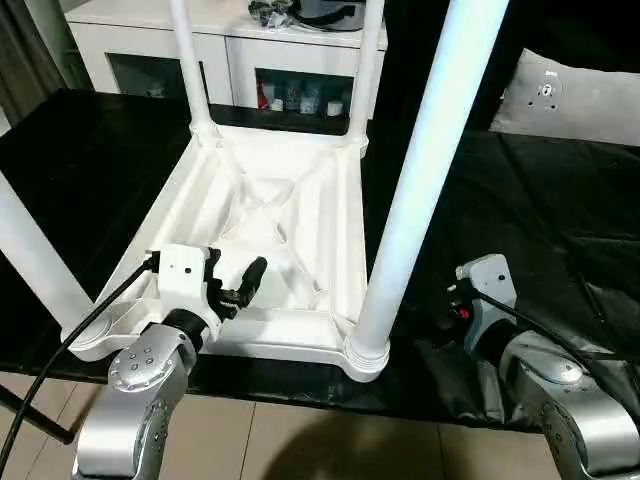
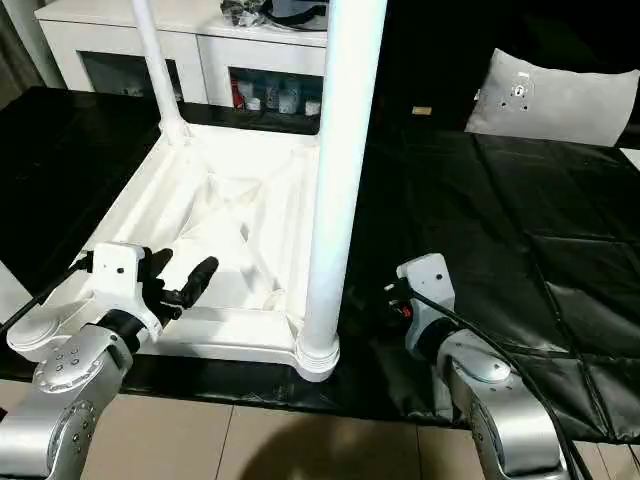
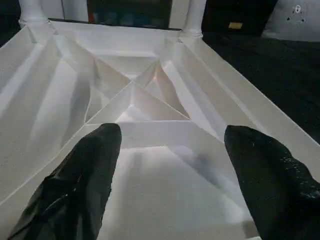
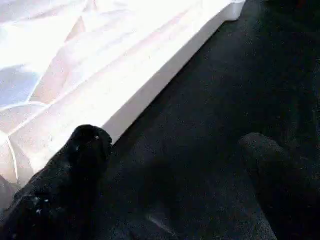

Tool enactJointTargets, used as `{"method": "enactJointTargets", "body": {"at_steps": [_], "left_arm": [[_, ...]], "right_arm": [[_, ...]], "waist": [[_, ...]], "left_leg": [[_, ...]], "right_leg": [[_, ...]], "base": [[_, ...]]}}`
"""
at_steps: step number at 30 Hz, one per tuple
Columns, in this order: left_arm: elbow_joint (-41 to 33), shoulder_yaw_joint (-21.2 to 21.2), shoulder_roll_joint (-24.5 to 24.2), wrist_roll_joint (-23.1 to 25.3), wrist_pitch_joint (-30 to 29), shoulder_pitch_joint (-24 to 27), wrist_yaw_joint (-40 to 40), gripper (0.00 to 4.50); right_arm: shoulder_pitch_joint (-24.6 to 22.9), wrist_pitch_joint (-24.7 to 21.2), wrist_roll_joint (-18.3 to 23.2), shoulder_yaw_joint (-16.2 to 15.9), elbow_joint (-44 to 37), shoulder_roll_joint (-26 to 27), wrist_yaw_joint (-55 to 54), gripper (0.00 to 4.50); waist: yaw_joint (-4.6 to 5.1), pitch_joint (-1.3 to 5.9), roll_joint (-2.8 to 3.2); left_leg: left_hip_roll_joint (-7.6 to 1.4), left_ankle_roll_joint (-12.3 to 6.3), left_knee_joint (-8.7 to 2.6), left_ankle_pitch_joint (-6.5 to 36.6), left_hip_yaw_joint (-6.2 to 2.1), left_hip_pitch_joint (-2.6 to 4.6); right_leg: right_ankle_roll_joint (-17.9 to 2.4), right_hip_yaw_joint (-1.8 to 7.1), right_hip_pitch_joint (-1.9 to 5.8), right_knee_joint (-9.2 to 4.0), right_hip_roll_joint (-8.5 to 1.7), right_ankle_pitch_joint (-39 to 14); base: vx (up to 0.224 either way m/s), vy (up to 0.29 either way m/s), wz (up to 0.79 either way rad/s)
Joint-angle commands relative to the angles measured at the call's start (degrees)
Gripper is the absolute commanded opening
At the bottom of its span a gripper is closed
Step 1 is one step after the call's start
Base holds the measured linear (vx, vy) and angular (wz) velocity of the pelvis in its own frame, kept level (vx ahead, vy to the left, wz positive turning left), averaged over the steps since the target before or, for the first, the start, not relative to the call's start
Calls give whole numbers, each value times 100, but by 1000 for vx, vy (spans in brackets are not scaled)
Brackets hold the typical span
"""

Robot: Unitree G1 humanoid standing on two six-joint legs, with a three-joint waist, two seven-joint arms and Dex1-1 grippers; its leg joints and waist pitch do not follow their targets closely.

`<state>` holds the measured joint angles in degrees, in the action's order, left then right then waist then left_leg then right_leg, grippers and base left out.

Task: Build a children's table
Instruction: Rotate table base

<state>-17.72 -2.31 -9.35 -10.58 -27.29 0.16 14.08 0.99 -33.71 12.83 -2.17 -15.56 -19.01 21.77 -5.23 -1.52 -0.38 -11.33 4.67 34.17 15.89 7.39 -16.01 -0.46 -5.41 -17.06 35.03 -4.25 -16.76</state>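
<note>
The children's table lies upside down on the black-covered work table, ribbed underside up. Four white legs stand in its corner sockets: two at the far corners, one at the near right and one at the near left. My left gripper hovers over the near edge of the underside. It is open, with nothing between its black fingers. My right gripper is open over the black cover, just right of the tabletop's side rim, holding nothing.
The black cover stretches wide to the right of the white table. A grey cushion lies at the back right. A white cabinet stands behind the work table. The near table edge drops to the tiled floor.
</note>
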Motion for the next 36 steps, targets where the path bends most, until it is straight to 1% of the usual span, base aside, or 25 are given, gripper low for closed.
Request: {"method": "enactJointTargets", "body": {"at_steps": [1, 2, 4, 5, 6, 7, 8, 10, 12, 13, 22, 23, 24, 25, 26, 27, 28, 29, 30, 31, 32, 33, 34, 35, 36], "left_arm": [[-59, 71, 2, -38, -67, -50, -10, 371], [-64, 74, 5, -36, -69, -49, -14, 371], [-64, 76, 7, -35, -68, -46, -16, 371], [-64, 77, 9, -35, -68, -43, -18, 371], [-64, 78, 10, -35, -67, -40, -17, 371], [-64, 81, 11, -34, -65, -36, -16, 371], [-64, 82, 11, -34, -65, -34, -16, 371], [-64, 82, 12, -33, -65, -32, -16, 371], [-54, 88, 15, -31, -67, -43, -27, 371], [-51, 91, 14, -33, -69, -47, -34, 371], [-82, 91, 12, -54, -87, -23, -57, 371], [-83, 90, 12, -55, -89, -22, -57, 371], [-93, 88, 7, -62, -97, -22, -58, 371], [-97, 89, 6, -63, -98, -20, -60, 371], [-102, 92, 6, -62, -99, -16, -62, 371], [-103, 94, 7, -62, -98, -15, -63, 371], [-104, 95, 7, -61, -98, -13, -64, 371], [-114, 96, 7, -61, -102, -11, -71, 371], [-119, 96, 6, -61, -106, -12, -73, 371], [-122, 97, 6, -62, -108, -13, -75, 371], [-123, 97, 6, -62, -110, -14, -75, 371], [-118, 101, 8, -59, -107, -17, -77, 371], [-117, 102, 9, -59, -107, -17, -77, 371], [-112, 108, 6, -63, -107, -21, -87, 371], [-112, 108, 6, -63, -107, -21, -87, 371]], "right_arm": [[72, -70, 9, 43, -36, -77, 38, 450], [72, -39, -8, 42, -40, -84, 35, 450], [69, 3, -17, 47, -37, -75, 27, 450], [68, 9, -14, 51, -35, -70, 25, 450], [67, 9, -13, 52, -36, -69, 24, 450], [68, 7, -15, 54, -38, -67, 21, 450], [69, 4, -15, 55, -40, -66, 19, 450], [70, -2, -15, 56, -43, -65, 17, 450], [89, -5, -10, 61, -28, -71, 19, 450], [96, -4, -7, 61, -21, -76, 19, 450], [133, -185, 47, 72, -17, -88, 36, 450], [137, -191, 49, 66, -16, -96, 41, 450], [141, -172, 47, 62, -21, -96, 36, 450], [140, -159, 46, 67, -23, -88, 27, 450], [137, -154, 44, 71, -27, -82, 16, 450], [136, -153, 43, 72, -27, -80, 13, 450], [135, -151, 42, 74, -28, -78, 9, 450], [136, -115, 29, 75, -32, -74, 1, 450], [138, -106, 26, 74, -36, -74, 1, 450], [140, -104, 24, 74, -40, -74, 2, 450], [141, -108, 24, 74, -43, -74, 3, 450], [146, -113, 21, 71, -42, -74, 4, 450], [147, -113, 21, 71, -42, -74, 4, 450], [154, -114, 24, 65, -40, -77, -1, 450], [154, -114, 24, 65, -40, -77, -1, 450]], "waist": [[192, 206, 8], [39, 202, -126], [-27, 203, -172], [-134, 291, -129], [-117, 295, -114], [-87, 317, -25], [2, 327, 22], [129, 343, 41], [106, 314, -27], [40, 295, -41], [48, 338, -72], [81, 373, 11], [134, 316, 10], [222, 242, -83], [119, 171, -154], [42, 193, -244], [-77, 206, -296], [-347, 337, -229], [-301, 274, -288], [-215, 246, -101], [-65, 262, 145], [89, 175, 150], [115, 294, 295], [295, 289, 201], [251, 236, 139]], "left_leg": [[-649, -358, -584, -137, -34, 674], [-5, -850, -350, 4, 177, -39], [255, -899, -175, 229, 288, -226], [242, -864, 39, -242, 154, -531], [227, -854, 32, -459, 112, -592], [206, -804, -72, -800, 79, -500], [130, -885, -176, -1064, 8, -240], [-36, -1440, -237, -1393, -166, 98], [57, -1908, -177, -1331, -102, 30], [165, -1885, -154, -1263, -23, -189], [193, -2090, -131, -1703, -90, -105], [39, -1749, -191, -1550, -5, 220], [-274, -1188, -321, -1178, -18, 607], [-567, -790, -453, -744, -79, 859], [-163, -831, -355, -205, 222, 514], [257, -706, -176, 67, 438, 262], [427, -597, 41, 264, 394, -71], [246, -505, 722, 69, -75, -836], [200, -457, 750, -29, -142, -983], [106, -314, 312, -605, -201, -837], [32, -524, -205, -763, -178, -409], [-84, -896, -339, -889, -398, -558], [-359, -1317, -316, -726, -653, 3], [-727, -2171, -436, 436, -977, 338], [-630, -2538, -403, 362, -873, 300]], "right_leg": [[-1227, 225, -363, 54, -90, -49], [-1140, 409, 267, -247, -234, 453], [-1395, 645, 496, -416, -292, 80], [-1487, 765, 770, -471, -403, -145], [-1489, 728, 751, -427, -328, 88], [-1420, 557, 620, -304, -115, 646], [-1336, 368, 413, -160, 38, 1068], [-1259, 209, 166, -29, 72, 1008], [-1440, 282, 229, -130, -52, 702], [-1460, 332, 389, -232, -90, 441], [-1217, 271, 367, -214, -29, 415], [-1295, 366, 176, -139, 11, 205], [-1409, 377, -147, 7, 41, -79], [-1288, 332, -478, 176, -88, 47], [-1416, 527, -144, -60, -216, 359], [-1615, 805, 220, -194, -96, 460], [-1795, 1138, 601, -317, -180, 458], [-2334, 1518, 1167, -381, -821, 1525], [-2326, 1436, 1077, -353, -755, 2198], [-2108, 845, 720, -265, -386, 2223], [-1542, 307, 448, -291, -19, 942], [-1215, 196, 435, -21, 242, 612], [-938, 145, 27, 219, 233, 140], [-417, 232, -341, 553, -35, -503], [-162, 253, -471, 559, -92, -308]], "base": [[77, -54, -40], [32, -34, -39], [-6, -9, -17], [0, 0, 0], [0, 0, 0], [0, 0, 0], [0, 0, 0], [36, -1, 5], [67, 4, 6], [-15, 76, 3], [-5, 16, 0], [53, -36, -11], [53, -36, -11], [81, -61, -40], [40, -37, -42], [40, -37, -42], [61, -26, -29], [74, 4, -23], [74, 4, -23], [0, 0, 0], [0, 0, 0], [0, 0, 0], [106, 6, 11], [109, -14, 15], [109, -14, 15]]}}
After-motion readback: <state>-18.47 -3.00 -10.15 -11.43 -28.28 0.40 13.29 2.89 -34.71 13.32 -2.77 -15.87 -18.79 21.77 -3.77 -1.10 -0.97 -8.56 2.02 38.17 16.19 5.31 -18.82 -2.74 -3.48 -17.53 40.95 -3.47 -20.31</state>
